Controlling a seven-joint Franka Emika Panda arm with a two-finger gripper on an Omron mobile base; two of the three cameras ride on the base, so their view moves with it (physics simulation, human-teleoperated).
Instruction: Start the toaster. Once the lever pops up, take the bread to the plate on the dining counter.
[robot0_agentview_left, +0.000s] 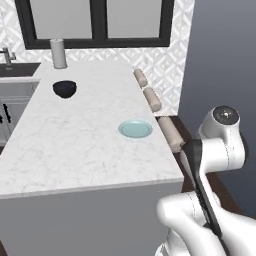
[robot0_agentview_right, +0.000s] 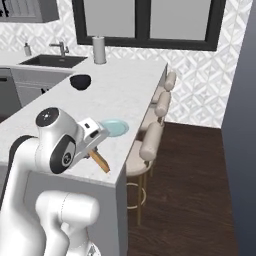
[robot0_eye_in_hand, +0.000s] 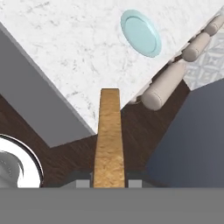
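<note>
you've got the gripper (robot0_eye_in_hand: 109, 181) pinching the bread (robot0_eye_in_hand: 108, 135) edge-on, carried off the dining counter (robot0_agentview_left: 75, 145) corner, so it can reach the plate (robot0_agentview_left: 135, 129).

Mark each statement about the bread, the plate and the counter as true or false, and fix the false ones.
1. The gripper holds the bread edge-on. True.
2. The bread already lies on the plate. False: the plate is bare and the bread is in the gripper, short of the dining counter.
3. A dark bowl sits on the counter, farther away than the plate. True.
4. The plate sits beside the sink. False: it is near the edge lined with stools.
</note>
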